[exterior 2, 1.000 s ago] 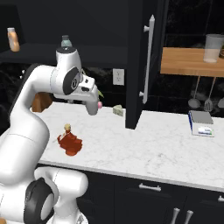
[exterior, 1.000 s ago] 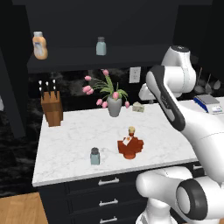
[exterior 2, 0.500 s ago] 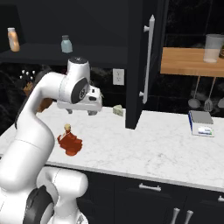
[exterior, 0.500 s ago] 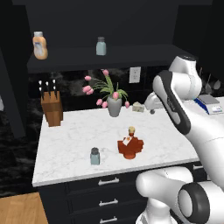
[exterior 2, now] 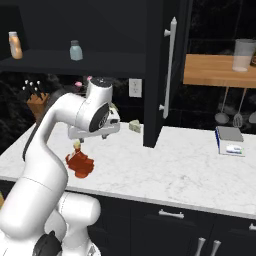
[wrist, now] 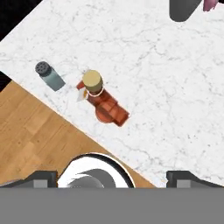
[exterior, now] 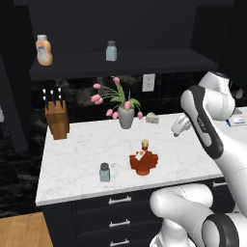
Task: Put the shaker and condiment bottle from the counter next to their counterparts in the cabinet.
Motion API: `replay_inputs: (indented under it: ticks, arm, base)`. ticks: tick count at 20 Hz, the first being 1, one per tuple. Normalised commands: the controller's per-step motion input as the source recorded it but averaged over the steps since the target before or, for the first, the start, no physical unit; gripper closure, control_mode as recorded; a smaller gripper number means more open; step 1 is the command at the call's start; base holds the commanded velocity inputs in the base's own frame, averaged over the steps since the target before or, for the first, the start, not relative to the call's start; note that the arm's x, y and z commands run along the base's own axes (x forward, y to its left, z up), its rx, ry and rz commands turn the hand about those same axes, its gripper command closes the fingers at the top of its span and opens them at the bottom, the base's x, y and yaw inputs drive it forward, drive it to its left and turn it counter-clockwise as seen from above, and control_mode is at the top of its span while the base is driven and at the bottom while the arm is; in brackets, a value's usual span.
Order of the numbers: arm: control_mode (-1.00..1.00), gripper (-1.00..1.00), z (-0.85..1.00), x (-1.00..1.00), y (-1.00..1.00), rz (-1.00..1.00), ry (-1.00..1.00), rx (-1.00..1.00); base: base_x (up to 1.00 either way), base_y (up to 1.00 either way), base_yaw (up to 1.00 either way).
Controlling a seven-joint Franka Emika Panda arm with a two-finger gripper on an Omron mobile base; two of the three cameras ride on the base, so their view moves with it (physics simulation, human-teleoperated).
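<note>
Left base view
Desk: a white grey-veined marble desk (exterior: 82,154) over dark drawers with silver handles.
Condiment bottle: the dark red-brown condiment bottle (exterior: 143,161) stands upright near the desk's front edge, tan cap on top, a small white tag at its neck.
Shaker: the small blue-grey shaker (exterior: 104,172) stands just left of the bottle, near it but apart.
Cabinet: the black cabinet (exterior: 120,60) above holds a squat orange bottle (exterior: 44,50) at the shelf's left end and a second shaker (exterior: 111,50) near the middle, well apart from each other.
Other things: a wooden knife block (exterior: 57,118) at the back left of the desk; a grey vase of pink tulips (exterior: 125,113) at the back centre.
Arm: the white arm rises from the lower right, its hand above the right part of the desk.

Right base view
Bottle: the condiment bottle stands on the desk in plain view just below the arm's white hand.
Cabinet: the orange bottle and the shelf shaker sit on the shelf at upper left; an open cabinet door (exterior 2: 162,75) with a silver handle hangs in the middle.

Hand view
Fingers: the fingers (wrist: 111,177) show as two dark tips far apart at the bottom edge, spread wide with nothing between them.
Below the hand: the condiment bottle and the shaker stand side by side near the desk's edge, apart from each other, with wooden floor (wrist: 35,135) beyond the edge.
</note>
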Motion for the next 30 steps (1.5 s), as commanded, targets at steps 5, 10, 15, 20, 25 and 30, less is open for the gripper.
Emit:
replay_inputs:
  ticks: [5,10,15,20,25,30]
  arm:
    - [-1.00,-1.00,-0.16,0.00,0.00,0.38,-0.03,0.00]
    - [-1.00,-1.00,-0.31,0.07,0.00,0.29,0.00,0.05]
    - [-1.00,-1.00,-0.44,0.15,0.00,0.26,-0.15,0.17]
    - [-1.00,-1.00,-0.41,0.00,0.01,0.18,-0.12,0.25]
    - [-1.00,-1.00,-0.46,-0.04,0.00,0.06,-0.24,0.23]
    - [-1.00,-1.00,-0.13,-0.02,0.02,0.02,-0.08,0.08]
  base:
    - [0.00,0.00,0.00]
    - [0.00,0.00,0.00]
    - [0.00,0.00,0.00]
    - [0.00,0.00,0.00]
    - [0.00,0.00,0.00]
    - [0.00,0.00,0.00]
